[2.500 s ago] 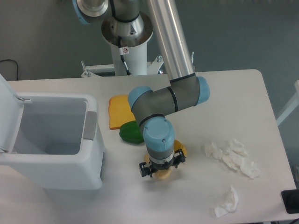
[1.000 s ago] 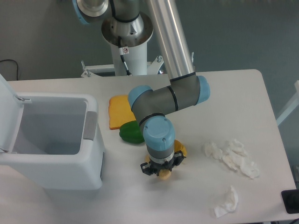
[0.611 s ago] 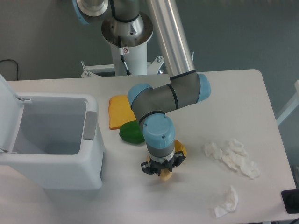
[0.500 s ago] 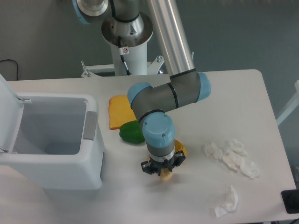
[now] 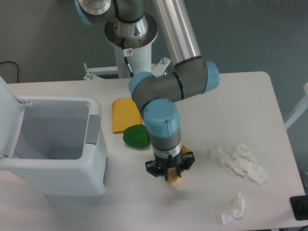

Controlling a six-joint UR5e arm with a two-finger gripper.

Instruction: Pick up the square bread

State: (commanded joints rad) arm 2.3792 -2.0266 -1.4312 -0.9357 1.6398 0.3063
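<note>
The small, pale beige, soft-looking square bread block shows only as a rounded lower corner poking out beneath the black two-finger gripper, which hides the rest of it. The gripper's jaws are closed against it from both sides. The visible corner hangs tilted, its tip pointing down and to the right. It sits over the white worktop, clear of the surface.

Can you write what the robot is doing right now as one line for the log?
phase: lifting | gripper: shut on square bread | bread: above table | nearby: green pepper, toast slice
</note>
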